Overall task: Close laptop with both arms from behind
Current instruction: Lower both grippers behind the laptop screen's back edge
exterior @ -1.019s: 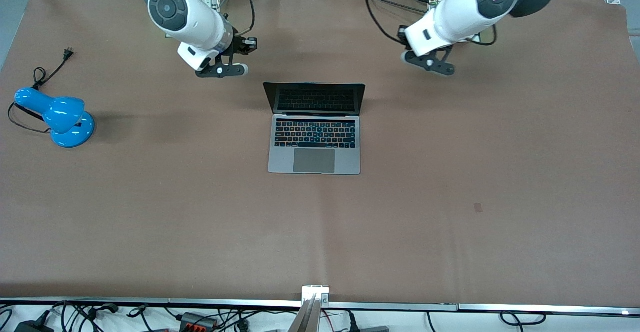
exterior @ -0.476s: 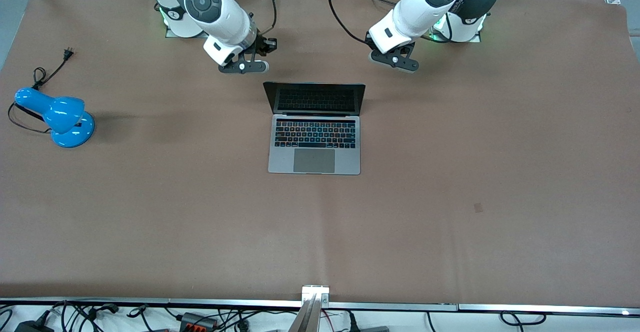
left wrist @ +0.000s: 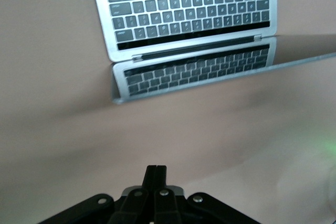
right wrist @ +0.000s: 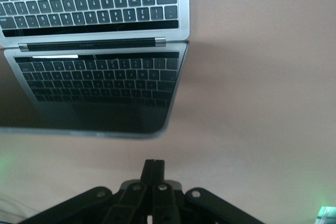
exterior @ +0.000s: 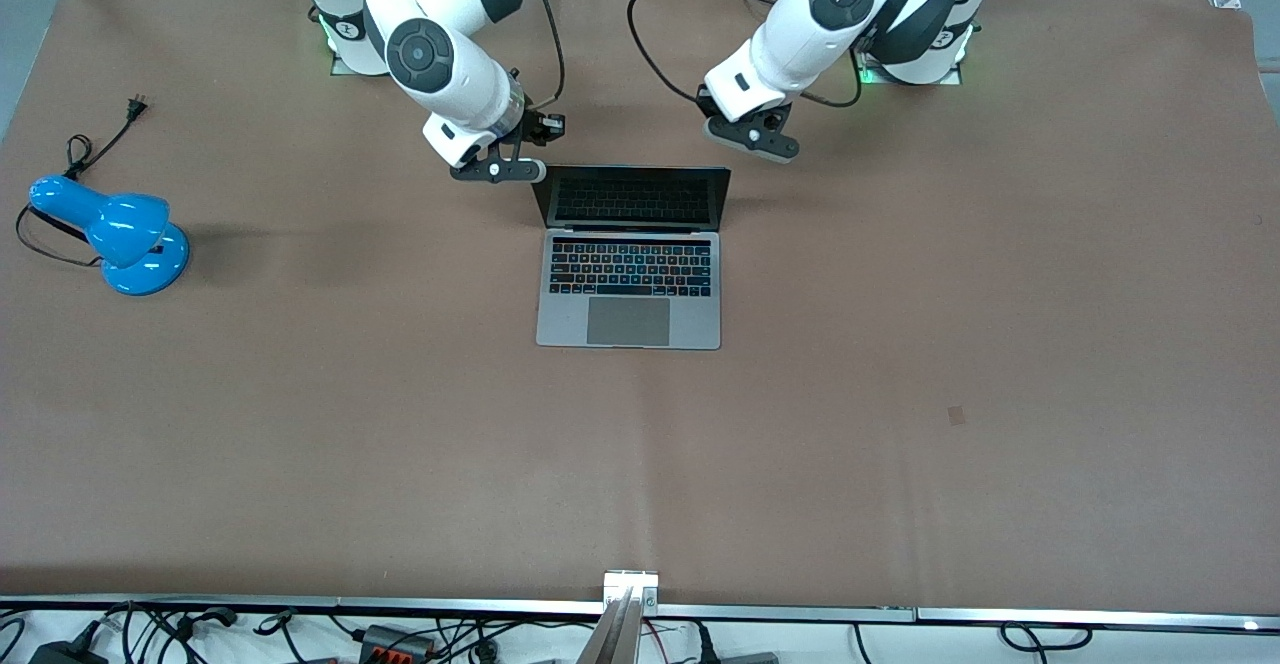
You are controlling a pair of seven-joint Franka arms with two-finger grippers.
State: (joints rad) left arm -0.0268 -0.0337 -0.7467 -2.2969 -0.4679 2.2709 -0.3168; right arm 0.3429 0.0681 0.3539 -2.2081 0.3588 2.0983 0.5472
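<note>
The silver-grey laptop (exterior: 628, 289) stands open at the table's middle, its black screen (exterior: 630, 196) upright and facing the front camera. My right gripper (exterior: 497, 171) is shut and empty, over the table beside the lid's top corner toward the right arm's end. My left gripper (exterior: 752, 138) is shut and empty, over the table just off the lid's other top corner. The left wrist view shows the keyboard (left wrist: 189, 9), the screen (left wrist: 194, 72) and my left gripper (left wrist: 156, 170). The right wrist view shows the keyboard (right wrist: 94, 3), the screen (right wrist: 100, 93) and my right gripper (right wrist: 154, 164).
A blue desk lamp (exterior: 120, 234) with a black cord (exterior: 85, 149) lies toward the right arm's end of the table. A small dark patch (exterior: 957, 415) marks the brown mat. A metal bracket (exterior: 631, 584) sits at the table edge nearest the front camera.
Both arms have swung inward and down toward the laptop's lid. The right gripper now sits by one top corner, the left gripper near the other. The laptop has not moved.
</note>
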